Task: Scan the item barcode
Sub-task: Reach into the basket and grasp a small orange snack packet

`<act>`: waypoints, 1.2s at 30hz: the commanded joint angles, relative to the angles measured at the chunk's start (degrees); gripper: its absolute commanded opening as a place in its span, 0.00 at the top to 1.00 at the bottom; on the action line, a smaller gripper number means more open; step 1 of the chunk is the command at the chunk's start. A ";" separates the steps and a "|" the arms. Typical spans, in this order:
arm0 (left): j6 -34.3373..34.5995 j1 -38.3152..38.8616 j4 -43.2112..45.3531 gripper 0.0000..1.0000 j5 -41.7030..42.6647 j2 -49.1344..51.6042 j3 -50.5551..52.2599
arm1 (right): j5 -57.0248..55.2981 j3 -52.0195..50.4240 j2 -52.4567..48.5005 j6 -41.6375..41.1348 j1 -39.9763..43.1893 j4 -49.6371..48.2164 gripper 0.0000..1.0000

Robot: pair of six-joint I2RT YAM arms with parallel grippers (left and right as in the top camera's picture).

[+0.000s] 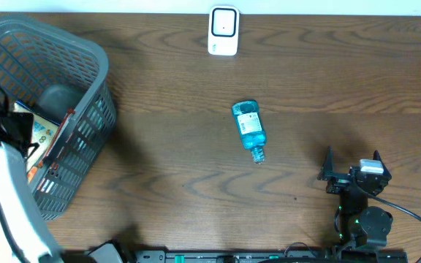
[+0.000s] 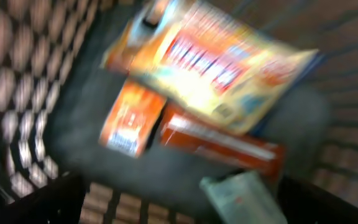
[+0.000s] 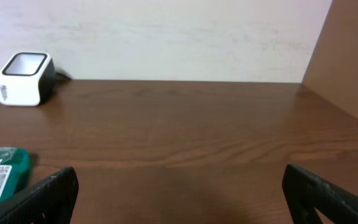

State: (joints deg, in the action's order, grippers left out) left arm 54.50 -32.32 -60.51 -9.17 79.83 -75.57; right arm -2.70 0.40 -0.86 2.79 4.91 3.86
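Overhead: the bottle (image 1: 249,130) lies on the table (image 1: 159,190), label (image 1: 248,118) upward, between the scanner (image 1: 224,31) and the right end effector (image 1: 351,162), which stands open and empty; open table surrounds it, the basket (image 1: 97,66) well apart. Left wrist: the left end effector (image 2: 179,202) hangs open above blurred packets (image 2: 216,68) inside the basket. Right wrist: we recommend gripping the bottle's body, leaving its label uncovered for scanning.

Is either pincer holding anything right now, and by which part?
Nothing is held. The right pincer is open over the table; the left pincer is open above the packets in the basket, gripping none.
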 commanded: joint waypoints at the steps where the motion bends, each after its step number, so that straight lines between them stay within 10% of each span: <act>1: 11.65 -1.27 -1.95 0.01 7.80 5.66 -0.79 | 0.07 -0.09 0.15 0.70 -0.46 0.22 0.01; 36: -7.34 -9.09 13.86 0.01 -0.94 17.18 14.78 | 0.07 -0.09 0.15 0.70 -0.46 0.22 0.01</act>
State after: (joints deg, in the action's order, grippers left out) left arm 48.80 -41.21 -47.53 -9.39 97.03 -62.76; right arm -2.72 0.40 -0.86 2.81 4.91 3.86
